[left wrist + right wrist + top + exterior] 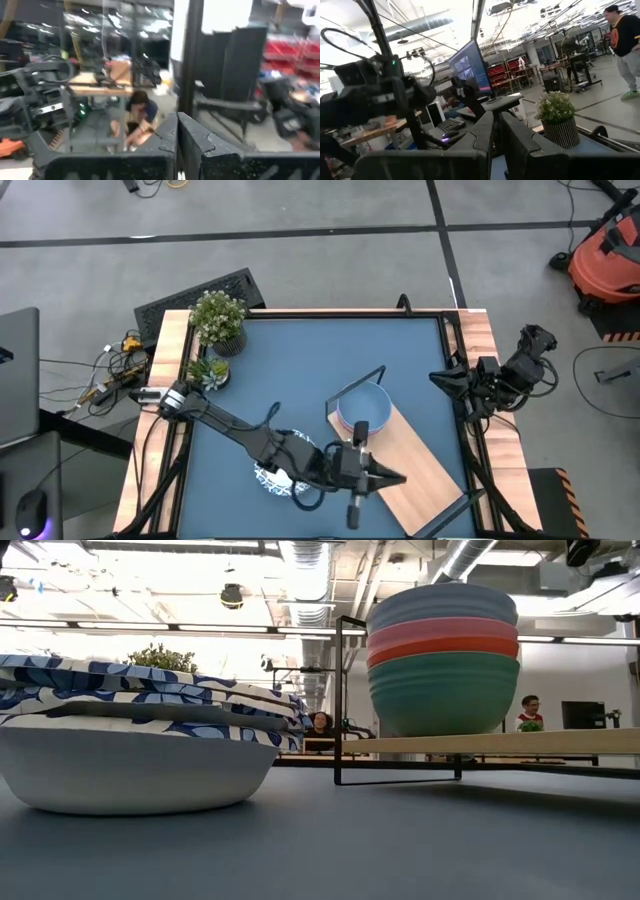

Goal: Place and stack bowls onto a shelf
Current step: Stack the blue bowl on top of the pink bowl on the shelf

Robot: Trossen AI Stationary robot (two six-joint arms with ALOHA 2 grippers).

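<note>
A stack of plain bowls point(365, 408) stands on the far end of the light-wood shelf point(425, 465). The pale blue bowl point(443, 602) is on top, then pink and red, and the green bowl point(443, 690) rests on the board point(520, 743). Shallow blue-and-white patterned bowls point(130, 740) are stacked on the tabletop left of the shelf, partly under my left arm in the high view point(272, 478). My left gripper point(398, 478) is shut and empty, raised over the middle of the shelf. My right gripper point(440, 377) is slightly open and waits at the table's right edge.
A thin black wire frame point(338, 690) rises at the shelf's far end beside the bowl stack. Two potted plants point(218, 318) point(207, 370) stand at the table's far left corner. People show in the room beyond the table.
</note>
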